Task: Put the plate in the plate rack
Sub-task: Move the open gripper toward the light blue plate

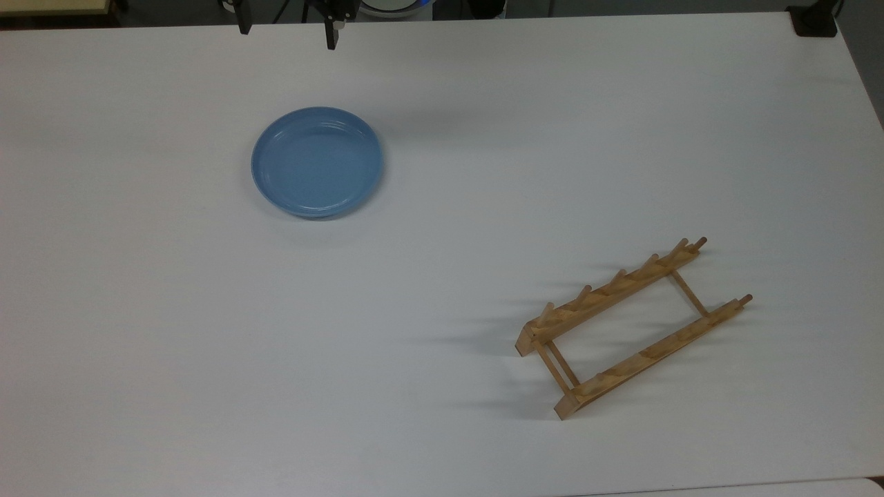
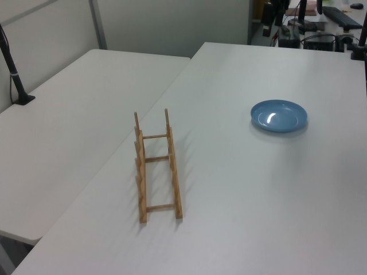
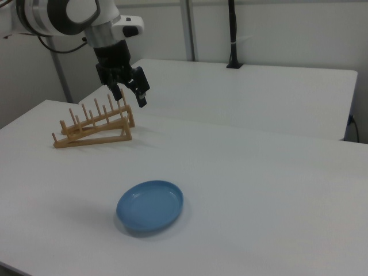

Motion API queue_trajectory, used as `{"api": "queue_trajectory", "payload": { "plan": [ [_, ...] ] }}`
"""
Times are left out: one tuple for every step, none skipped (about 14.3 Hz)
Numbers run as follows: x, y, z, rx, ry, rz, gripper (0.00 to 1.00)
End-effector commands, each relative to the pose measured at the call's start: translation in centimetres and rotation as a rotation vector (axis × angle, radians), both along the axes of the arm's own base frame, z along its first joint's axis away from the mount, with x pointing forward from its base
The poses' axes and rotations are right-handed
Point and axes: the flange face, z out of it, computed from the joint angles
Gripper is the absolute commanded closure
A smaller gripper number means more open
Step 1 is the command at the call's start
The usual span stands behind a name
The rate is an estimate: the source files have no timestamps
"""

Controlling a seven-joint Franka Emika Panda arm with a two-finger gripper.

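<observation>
The light-blue plate (image 1: 317, 162) lies flat on the white table (image 1: 173, 331), in the upper left part of the top view. It sits near the front of the right view (image 3: 150, 206) and at the right of the left view (image 2: 278, 116). The wooden plate rack (image 1: 632, 328) stands apart from it toward the top view's lower right, with its pegs upright (image 2: 156, 166) (image 3: 95, 126). My gripper (image 1: 287, 31) hangs in the air above the table's far edge, beyond the plate. Its fingers are spread open with nothing between them (image 3: 130, 94).
A second white table (image 2: 74, 109) adjoins this one along the rack's side. A black post with a clamp base (image 2: 16, 77) (image 3: 233, 35) stands on it. Another base (image 1: 815, 21) sits at the top view's upper right corner.
</observation>
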Motion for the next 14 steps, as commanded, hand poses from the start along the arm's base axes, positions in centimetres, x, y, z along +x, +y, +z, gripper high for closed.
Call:
{"api": "queue_trajectory", "payload": {
  "plan": [
    [-0.41,-0.05,-0.06,0.026,-0.007,0.001,0.0],
    [-0.42,-0.12,-0.06,0.028,-0.007,-0.001,0.0],
    [-0.42,-0.12,-0.06,0.028,-0.007,0.001,0.0],
    [-0.42,-0.12,-0.06,0.028,-0.007,-0.001,0.0],
    [-0.42,-0.12,-0.06,0.028,-0.007,0.001,0.0],
    [-0.42,-0.12,-0.06,0.028,-0.007,-0.001,0.0],
    [-0.42,-0.12,-0.06,0.028,-0.007,-0.001,0.0],
    [-0.37,-0.12,-0.15,0.028,-0.006,0.001,0.0],
    [-0.35,-0.12,-0.06,0.027,-0.009,0.001,0.0],
    [-0.35,-0.12,-0.06,0.027,-0.009,0.001,0.0],
    [-0.35,-0.12,-0.06,0.027,-0.008,0.005,0.0],
    [-0.37,-0.12,-0.15,0.027,-0.005,0.01,0.0],
    [-0.32,-0.21,-0.22,0.026,-0.005,0.011,0.0],
    [-0.31,-0.21,-0.2,0.025,-0.006,0.02,0.0]
  ]
}}
